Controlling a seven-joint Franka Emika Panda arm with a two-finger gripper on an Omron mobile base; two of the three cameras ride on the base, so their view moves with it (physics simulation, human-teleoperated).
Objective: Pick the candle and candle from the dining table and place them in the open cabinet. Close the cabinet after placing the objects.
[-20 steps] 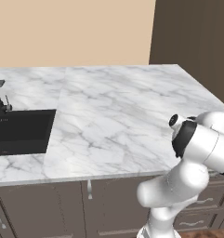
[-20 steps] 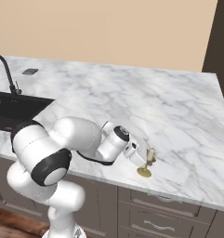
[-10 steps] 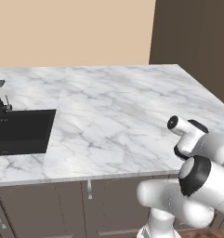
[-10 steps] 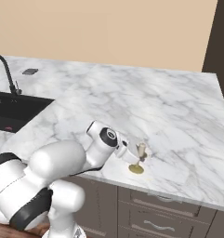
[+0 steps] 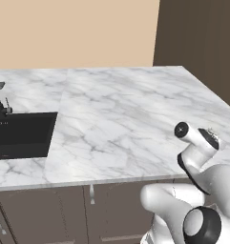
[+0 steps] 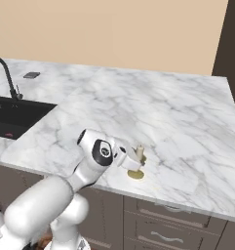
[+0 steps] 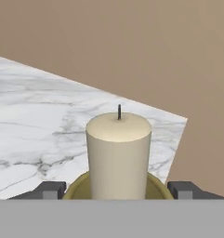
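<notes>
The two-finger claw (image 7: 117, 189) stands spread, one dark tip on either side of the pale cream cylindrical candle (image 7: 118, 155), pinching its olive holder. The candle stands upright on its round olive dish base (image 6: 135, 174), close to the front edge of the white grey-veined marble worktop (image 6: 153, 112). Judged risk: closing off-centre or too low could catch the dish, tip the candle and push it over that near edge. Farther back lies the black sink (image 5: 21, 134).

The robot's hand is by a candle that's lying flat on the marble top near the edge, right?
Not quite. The candle stands upright on its round base, wick pointing up, as the hand view shows. The rest holds: the gripper is at it, near the front edge of the marble top.
</notes>
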